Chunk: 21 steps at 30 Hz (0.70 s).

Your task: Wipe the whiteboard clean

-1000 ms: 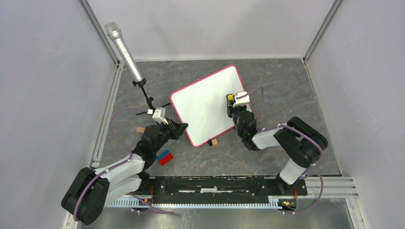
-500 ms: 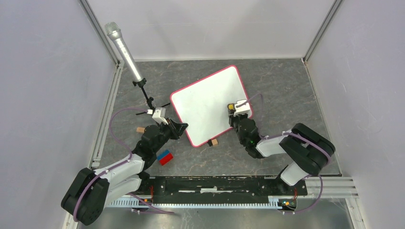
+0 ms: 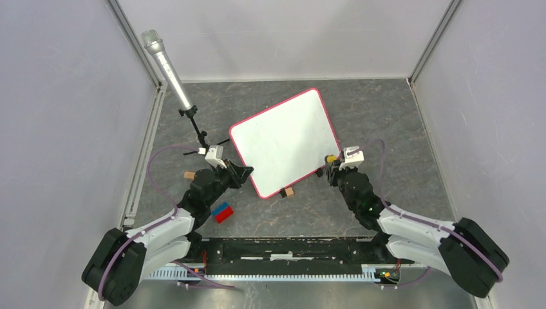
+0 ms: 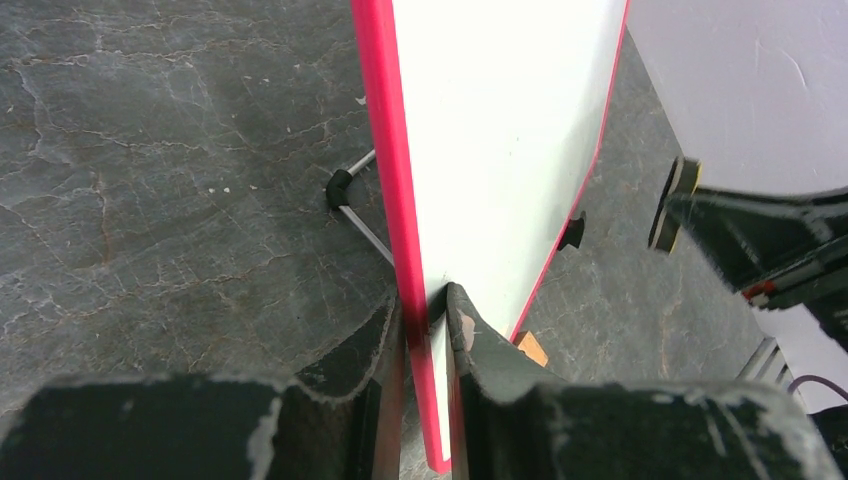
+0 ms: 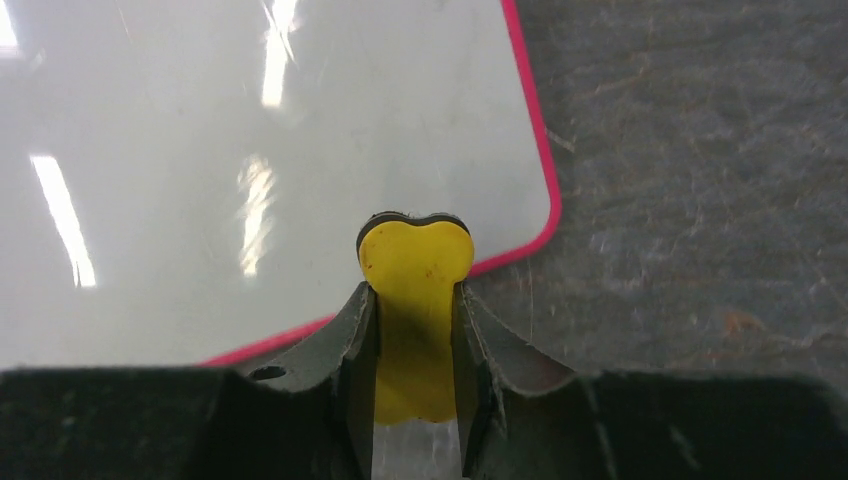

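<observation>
Whiteboard (image 3: 283, 141) lies turned at an angle in the middle of the dark bench (image 3: 386, 116), its white face blank inside the pink-red frame. The left gripper (image 3: 243, 172) has its fingers (image 4: 375, 345) pinching the frame at the near left edge, one on each side. The right gripper (image 3: 335, 165) sits by the near right corner, fingers (image 5: 350, 330) pressed onto a yellow eraser (image 5: 415, 262) with a black pad. The eraser hangs over that corner's rim; whether it touches cannot be told. A silver microphone (image 3: 166, 64) on a stand rises at the far left. A blue and red block (image 3: 222, 212) lies near the left arm, and a small wooden block (image 3: 289, 191) rests at the near edge.
</observation>
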### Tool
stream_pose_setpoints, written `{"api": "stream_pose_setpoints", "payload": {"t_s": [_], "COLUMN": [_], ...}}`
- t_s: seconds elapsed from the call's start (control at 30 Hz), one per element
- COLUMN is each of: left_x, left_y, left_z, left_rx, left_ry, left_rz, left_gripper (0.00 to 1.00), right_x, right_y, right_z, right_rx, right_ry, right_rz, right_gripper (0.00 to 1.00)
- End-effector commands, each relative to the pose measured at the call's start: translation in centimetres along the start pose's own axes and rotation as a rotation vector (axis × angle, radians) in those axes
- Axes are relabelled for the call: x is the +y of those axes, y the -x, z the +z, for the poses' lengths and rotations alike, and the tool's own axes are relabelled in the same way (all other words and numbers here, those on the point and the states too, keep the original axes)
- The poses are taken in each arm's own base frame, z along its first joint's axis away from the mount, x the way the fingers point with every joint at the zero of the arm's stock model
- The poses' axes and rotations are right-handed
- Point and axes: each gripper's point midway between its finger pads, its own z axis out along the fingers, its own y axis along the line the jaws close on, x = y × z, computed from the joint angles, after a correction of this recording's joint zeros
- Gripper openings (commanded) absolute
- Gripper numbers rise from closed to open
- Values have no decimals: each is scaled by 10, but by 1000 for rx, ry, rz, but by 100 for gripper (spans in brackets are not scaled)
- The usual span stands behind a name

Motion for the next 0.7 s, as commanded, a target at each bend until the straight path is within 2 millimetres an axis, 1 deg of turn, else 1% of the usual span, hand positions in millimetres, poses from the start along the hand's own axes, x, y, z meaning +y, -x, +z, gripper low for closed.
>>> {"api": "stream_pose_setpoints", "payload": {"t_s": [0.0, 0.07, 0.13, 0.17, 0.2, 0.23, 0.3, 0.33, 0.43, 0.5, 0.53, 0.57, 0.6, 0.63, 0.67], "left_x": [8, 6, 5, 5, 2, 0, -2, -3, -3, -4, -2, -4, -5, -11, -15], "left_y": [8, 10, 11, 12, 12, 12, 13, 14, 19, 21, 27, 32, 35, 45, 51], "left_z": [-2, -5, -7, -8, -9, -10, -11, -13, -19, -27, -31, -38, -47, -55, -65], "left_rx": [-35, -47, -60, -66, -70, -70, -77, -82, -114, -113, -123, -120, -116, -135, -141], "left_ry": [41, 32, 24, 18, 5, -7, -22, -26, -25, -12, 13, 31, 45, 43, 47], "left_rz": [35, 37, 36, 37, 41, 48, 52, 52, 44, 31, 25, 19, 12, 6, 2], "left_gripper": [21, 29, 38, 43, 45, 50, 57, 61, 71, 76, 90, 99, 100, 100, 100], "right_x": [5, 1, -15, -21, -26, -24, -16, -18, -26, -26, -25, -25, -25, -23, -18], "right_y": [-61, -76, -94, -97, -102, -101, -99, -98, -96, -90, -85, -77, -69, -59, -49], "right_z": [-36, -49, -65, -70, -77, -81, -85, -86, -88, -89, -89, -90, -90, -90, -91], "right_rx": [245, 330, 455, 495, 536, 552, 547, 543, 548, 549, 539, 527, 510, 483, 457], "right_ry": [113, 122, 78, 56, 42, 51, 90, 79, 39, 42, 44, 45, 46, 58, 80], "right_rz": [6, -34, -102, -123, -139, -120, -81, -72, -82, -87, -88, -91, -93, -85, -73], "right_gripper": [20, 20, 21, 21, 22, 23, 25, 34, 52, 64, 71, 76, 79, 82, 86]}}
